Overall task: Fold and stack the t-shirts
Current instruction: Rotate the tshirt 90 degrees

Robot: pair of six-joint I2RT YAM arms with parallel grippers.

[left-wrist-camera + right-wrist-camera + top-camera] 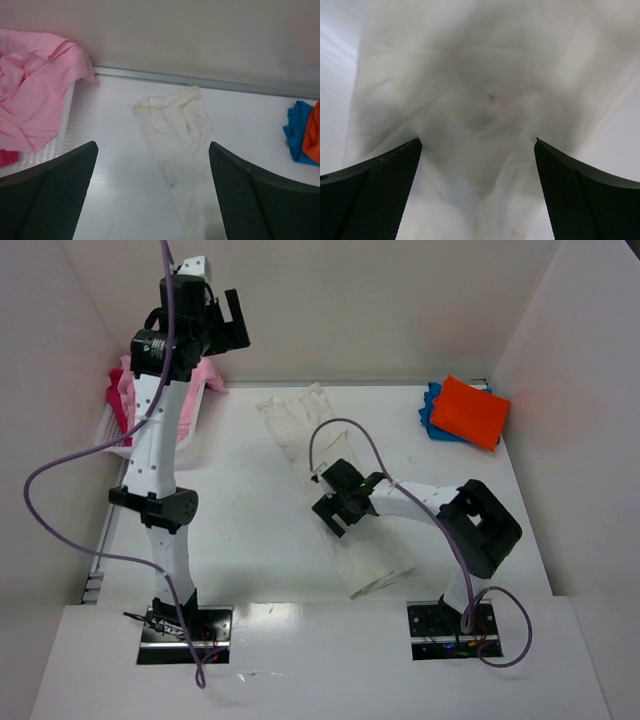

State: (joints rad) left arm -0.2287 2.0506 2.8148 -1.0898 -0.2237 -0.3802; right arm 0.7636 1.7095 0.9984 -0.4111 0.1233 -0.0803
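Far left: pink t-shirt (208, 375) and red-magenta t-shirt (117, 408) heaped in the white basket (108, 432); left end effector (225, 318) raised high over that corner, jaws fully spread, holding nothing; centre: cream-white t-shirt (290, 420) lies as a long diagonal strip on the worktop (250, 510); right end effector (340, 508) low over its middle, jaws wide apart, cloth between them, not gripped; far right corner: orange t-shirt (470, 412) on top of blue t-shirt (431, 412).

Before you, cream-white cloth t-shirt (295, 425) at centre, pink cloth t-shirt (35, 105) in white slotted plastic basket (50, 150) back-left, orange cloth t-shirt (470, 410) atop blue cloth t-shirt (431, 405) back-right
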